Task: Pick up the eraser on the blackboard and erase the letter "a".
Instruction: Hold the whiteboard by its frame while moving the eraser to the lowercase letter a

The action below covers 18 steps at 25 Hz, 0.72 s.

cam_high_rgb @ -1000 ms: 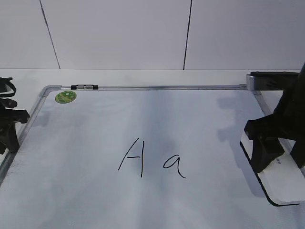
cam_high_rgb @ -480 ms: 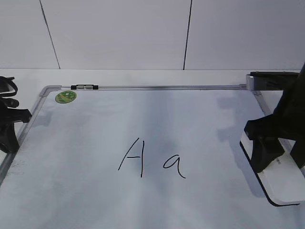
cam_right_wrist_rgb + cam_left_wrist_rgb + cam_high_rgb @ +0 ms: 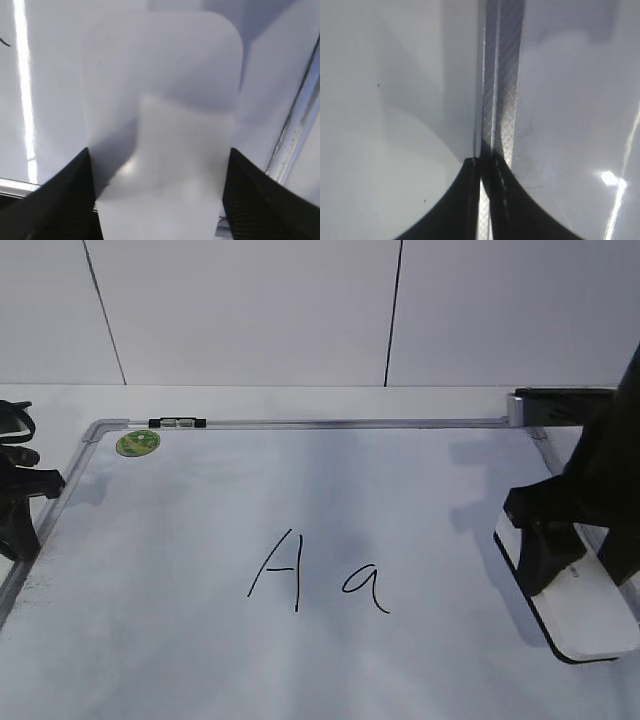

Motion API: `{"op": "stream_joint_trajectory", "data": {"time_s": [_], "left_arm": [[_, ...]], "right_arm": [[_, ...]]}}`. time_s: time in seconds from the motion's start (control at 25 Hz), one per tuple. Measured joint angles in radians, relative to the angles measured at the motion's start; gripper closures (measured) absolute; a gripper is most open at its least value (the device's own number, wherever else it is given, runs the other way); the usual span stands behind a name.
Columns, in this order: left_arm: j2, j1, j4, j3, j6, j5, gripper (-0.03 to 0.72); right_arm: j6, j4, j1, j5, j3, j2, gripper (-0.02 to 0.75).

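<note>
Right gripper clamped on the eraser at the blackboard's 3 o'clock edge.

The right gripper [image 3: 570, 550] has a finger pressed against each long side of the white eraser [image 3: 585, 605], which lies flat on the blackboard [image 3: 300, 490] just inside its right frame. The letter "a" [image 3: 365, 587] sits near the board's middle, beside a capital "A" [image 3: 277, 570] at its 9 o'clock. The left gripper [image 3: 481, 200] is at the board's 9 o'clock edge, its jaws together over the metal frame. A green sticker [image 3: 138, 443] marks the 11 o'clock corner.
</note>
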Motion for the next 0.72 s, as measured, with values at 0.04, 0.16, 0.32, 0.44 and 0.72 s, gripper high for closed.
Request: {"op": "stream_joint_trajectory", "data": {"time_s": [0.04, 0.16, 0.32, 0.44, 0.72], "left_arm": [[0.0, 0.0, 0.0, 0.0, 0.0, 0.0, 0.673], [0.0, 0.0, 0.0, 0.0, 0.002, 0.0, 0.673], [0.0, 0.0, 0.0, 0.0, 0.004, 0.0, 0.673], [0.0, 0.0, -0.002, 0.0, 0.004, 0.0, 0.673], [0.0, 0.0, -0.002, 0.0, 0.004, 0.0, 0.673]], "right_arm": [[-0.002, 0.0, 0.007, 0.0, -0.015, 0.007, 0.206], [-0.009, 0.002, 0.04, 0.0, -0.074, 0.04, 0.206], [-0.011, -0.005, 0.102, 0.001, -0.165, 0.107, 0.206], [-0.011, -0.005, 0.142, 0.0, -0.214, 0.168, 0.206], [0.028, -0.056, 0.211, 0.0, -0.234, 0.257, 0.206]]}}
